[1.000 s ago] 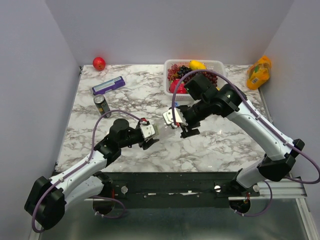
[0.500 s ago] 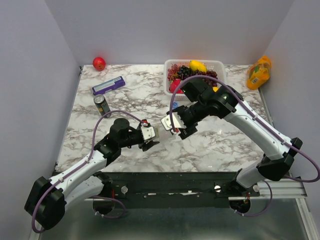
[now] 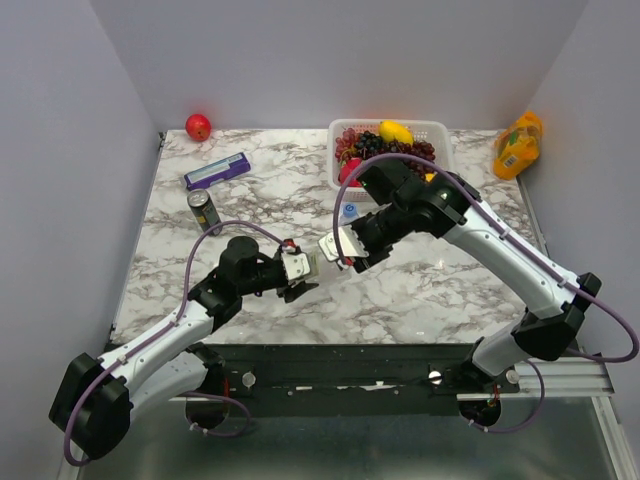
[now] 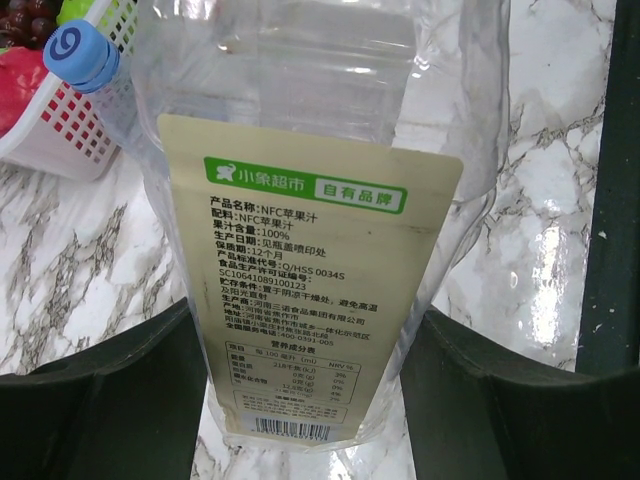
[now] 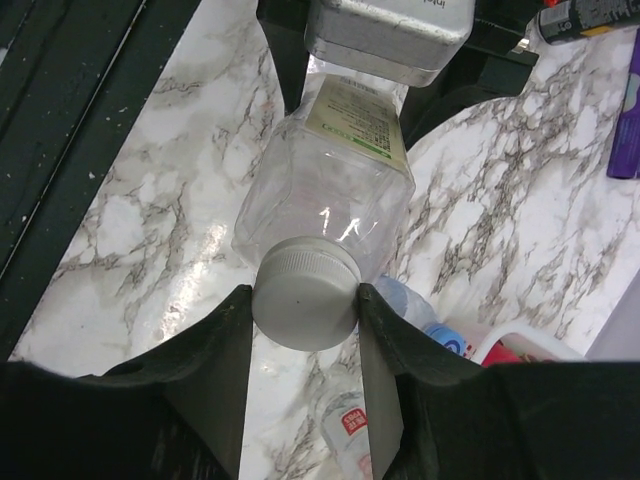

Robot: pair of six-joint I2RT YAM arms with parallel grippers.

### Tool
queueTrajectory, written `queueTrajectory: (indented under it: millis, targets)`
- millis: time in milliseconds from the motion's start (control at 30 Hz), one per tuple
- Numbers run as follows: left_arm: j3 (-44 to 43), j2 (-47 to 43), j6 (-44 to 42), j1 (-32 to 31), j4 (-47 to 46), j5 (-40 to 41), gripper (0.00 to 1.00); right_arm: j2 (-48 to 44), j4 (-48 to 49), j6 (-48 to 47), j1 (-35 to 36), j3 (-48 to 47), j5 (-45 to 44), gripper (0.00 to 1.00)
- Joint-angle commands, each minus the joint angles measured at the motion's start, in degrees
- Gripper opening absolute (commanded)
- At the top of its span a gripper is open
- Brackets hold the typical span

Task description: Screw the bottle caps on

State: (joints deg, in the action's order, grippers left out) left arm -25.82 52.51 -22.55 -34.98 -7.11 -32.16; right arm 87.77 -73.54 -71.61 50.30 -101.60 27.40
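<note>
My left gripper (image 4: 310,400) is shut on the base of a clear bottle (image 4: 310,250) with a yellow-green label, held lying roughly level above the table. A white bottle cap (image 5: 305,295) sits on that bottle's mouth (image 5: 325,190). My right gripper (image 5: 305,300) is shut on this cap, both fingers (image 5: 225,340) pressing its sides. From above, the two grippers meet at mid-table, left (image 3: 298,272) and right (image 3: 340,250). A second bottle with a blue cap (image 5: 445,335) (image 3: 348,212) stands by the basket. A third bottle with a red mark (image 5: 350,425) lies under my right gripper.
A white basket of fruit (image 3: 438,130) stands at the back centre. A dark can (image 3: 204,210) and a purple box (image 3: 217,171) sit at the left, a red apple (image 3: 198,127) in the far left corner. An orange-yellow plastic bag lies far right.
My right gripper has moved left toward the held bottle and its fingers have closed onto the white cap. The left arm and its bottle have stayed put.
</note>
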Motion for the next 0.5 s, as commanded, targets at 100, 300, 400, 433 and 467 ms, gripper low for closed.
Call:
queueTrajectory:
  millis: [100, 300, 400, 433, 467]
  targets:
    - [-0.02, -2.23, 5.57, 0.0, -9.31, 5.68, 0.0, 9.33, -3.79, 18.48, 0.24, -10.59, -0.07, 0.24]
    - [0.69, -4.17, 6.81, -0.35, -14.33, 12.11, 0.0, 16.29, -8.9, 31.78, -1.08, -15.64, 3.53, 0.22]
    - [0.86, -4.17, 6.2, -0.79, -15.03, 15.98, 0.0, 19.79, -11.18, 34.77, -2.66, -18.53, 3.98, 0.22]
    - [1.04, -4.17, 6.2, -0.88, -15.47, 17.82, 0.0, 20.68, -13.02, 35.75, -2.93, -19.85, 4.15, 0.21]
    - [1.13, -4.17, 5.94, -0.88, -15.65, 18.36, 0.0, 21.56, -13.56, 36.89, -3.8, -22.13, 4.42, 0.2]
